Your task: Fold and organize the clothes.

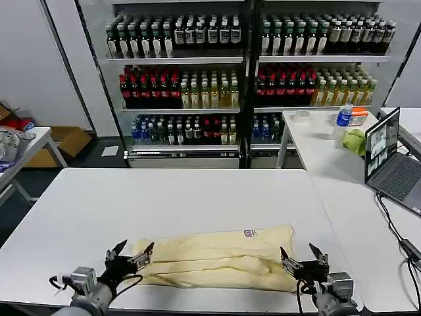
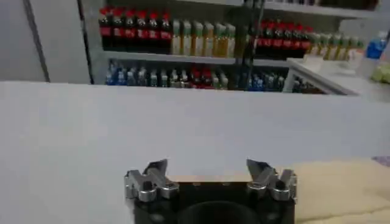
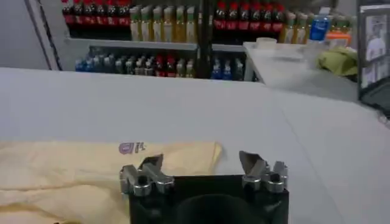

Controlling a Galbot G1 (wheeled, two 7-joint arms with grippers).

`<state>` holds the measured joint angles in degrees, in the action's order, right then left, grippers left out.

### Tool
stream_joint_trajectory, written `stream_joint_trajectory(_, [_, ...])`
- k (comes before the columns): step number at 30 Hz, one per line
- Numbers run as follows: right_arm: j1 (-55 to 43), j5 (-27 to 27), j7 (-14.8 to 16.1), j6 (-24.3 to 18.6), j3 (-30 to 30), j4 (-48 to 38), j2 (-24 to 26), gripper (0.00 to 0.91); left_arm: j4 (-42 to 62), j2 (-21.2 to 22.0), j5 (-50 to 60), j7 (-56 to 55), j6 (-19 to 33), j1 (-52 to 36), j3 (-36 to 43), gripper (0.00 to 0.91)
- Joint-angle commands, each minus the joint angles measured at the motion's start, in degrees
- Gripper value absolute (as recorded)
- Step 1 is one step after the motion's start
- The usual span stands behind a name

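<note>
The left gripper point(image 1: 129, 255) had its two fingers spread and grasping nothing, with the near end of the single cream T-shirt point(image 1: 220, 259) just beyond the inner fingertip. The right gripper point(image 1: 302, 257) was likewise released, hovering at the shirt's opposite end, its inner finger over the fabric edge. Between the two grippers the shirt lay as one long folded band on the white table point(image 1: 131, 197), its long axis running from one gripper to the other, label side away from the robot. Each arm looked about equally near its own end.
</note>
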<state>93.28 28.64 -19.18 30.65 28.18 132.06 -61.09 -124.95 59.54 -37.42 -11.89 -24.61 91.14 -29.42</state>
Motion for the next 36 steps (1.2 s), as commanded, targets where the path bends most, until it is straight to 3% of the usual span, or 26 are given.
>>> stream_joint_trajectory(1, [2.52, -1.11, -0.14, -1.16, 1.32, 1.89, -0.46, 0.907, -0.51, 8.6, 3.02, -2.46, 1.85, 4.03, 0.53, 0.907])
stream_joint_trajectory(13, [2.53, -0.57, 0.0, -1.09, 1.87, 2.43, 0.49, 0.907, 5.19, 12.39, 5.68, -3.67, 1.93, 1.71, 3.03, 0.907])
stream_joint_trajectory(14, [2.48, -0.46, -0.03, -1.08, 1.9, 2.47, 0.56, 0.907, 5.29, 12.53, 5.68, -3.66, 1.93, 1.67, 3.15, 0.645])
stream_joint_trajectory(15, [2.39, -0.43, -0.02, -1.06, 1.91, 2.47, 0.64, 0.907, 5.4, 12.62, 5.72, -3.67, 1.94, 1.63, 3.25, 0.322])
stream_joint_trajectory(18, [2.24, -0.24, -0.04, -1.02, 1.84, 2.55, 0.78, 0.907, 5.78, 13.01, 6.05, -3.5, 2.06, 1.54, 3.42, 0.02])
stream_joint_trajectory(36, [1.83, 0.86, -0.46, -0.98, 2.17, 2.92, 1.0, 0.907, 6.48, 13.74, 2.17, -3.46, 2.74, 0.33, 1.85, 0.01])
